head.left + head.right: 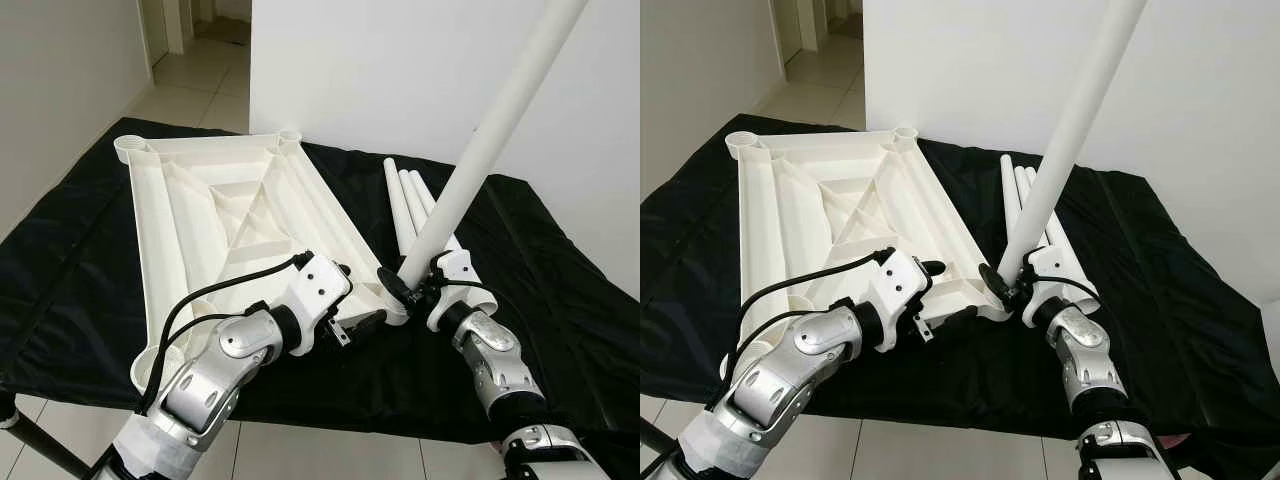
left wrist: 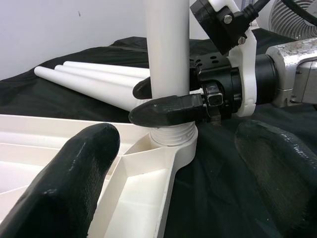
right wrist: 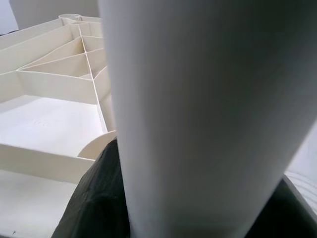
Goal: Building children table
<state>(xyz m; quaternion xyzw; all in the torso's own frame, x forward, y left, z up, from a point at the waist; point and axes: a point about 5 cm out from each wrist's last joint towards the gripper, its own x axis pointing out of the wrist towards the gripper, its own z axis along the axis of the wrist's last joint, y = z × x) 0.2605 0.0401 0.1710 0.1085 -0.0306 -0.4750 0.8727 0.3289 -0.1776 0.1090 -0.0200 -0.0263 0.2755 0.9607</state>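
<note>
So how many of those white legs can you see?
4. One leg stands in the tabletop's near corner socket, held by the right gripper. Three more lie side by side on the black cloth beyond it.

A white table leg (image 3: 208, 114) looms close, a black finger (image 3: 94, 198) pressed against it at seven o'clock; the ribbed underside of the white tabletop (image 3: 49, 99) spreads toward ten o'clock.

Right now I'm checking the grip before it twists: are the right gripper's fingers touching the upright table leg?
Touching. The left wrist view shows the right gripper with its black fingers clamped on the table leg, just above the corner socket.
</note>
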